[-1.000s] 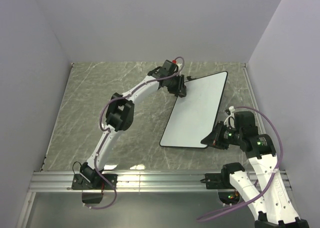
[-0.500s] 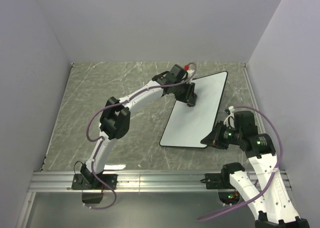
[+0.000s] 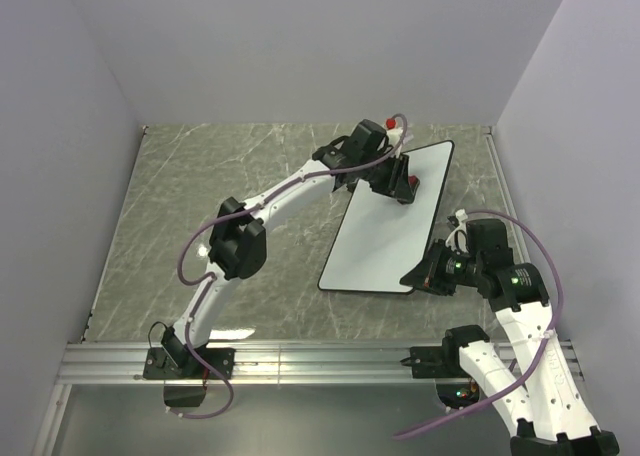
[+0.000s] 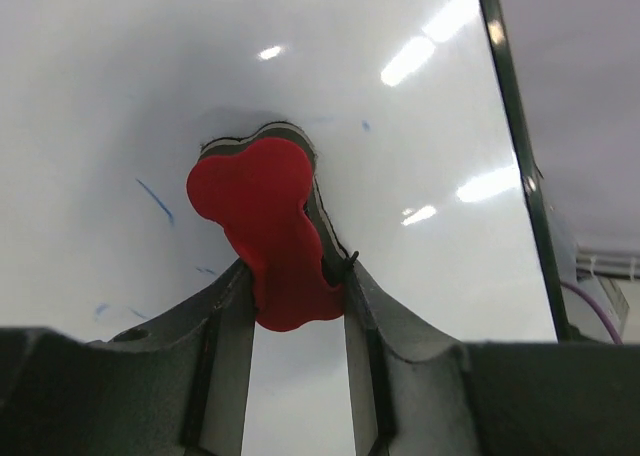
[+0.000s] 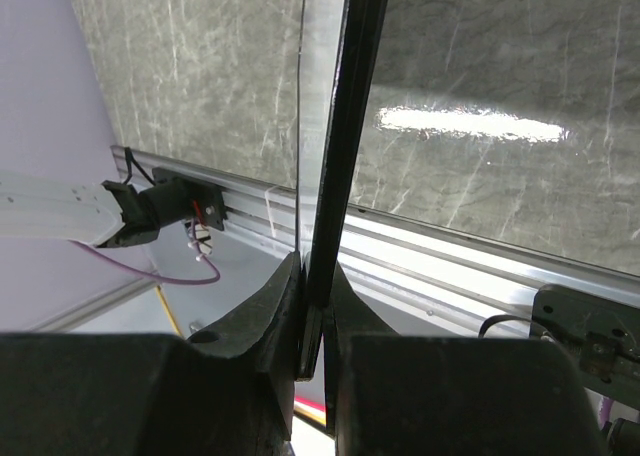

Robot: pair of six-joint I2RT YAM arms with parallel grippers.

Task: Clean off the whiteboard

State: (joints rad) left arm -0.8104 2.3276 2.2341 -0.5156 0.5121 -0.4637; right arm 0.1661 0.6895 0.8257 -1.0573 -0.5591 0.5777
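While the whiteboard (image 3: 385,231) is held tilted over the table's (image 3: 200,196) right half, I log the left gripper (image 3: 407,188) now further right, near its far corner, clamped on the red eraser (image 4: 270,226); the right gripper (image 5: 318,311) pinches the near rim.

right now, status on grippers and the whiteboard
Left gripper shut on red eraser, eraser on whiteboard. Right gripper shut on whiteboard's near corner. Faint blue marks beside eraser. Nothing blocking.

No text, label, brand or number can be read. Only faint, illegible blue strokes (image 4: 155,201) are seen on the large flat white black-rimmed whiteboard (image 4: 120,96).
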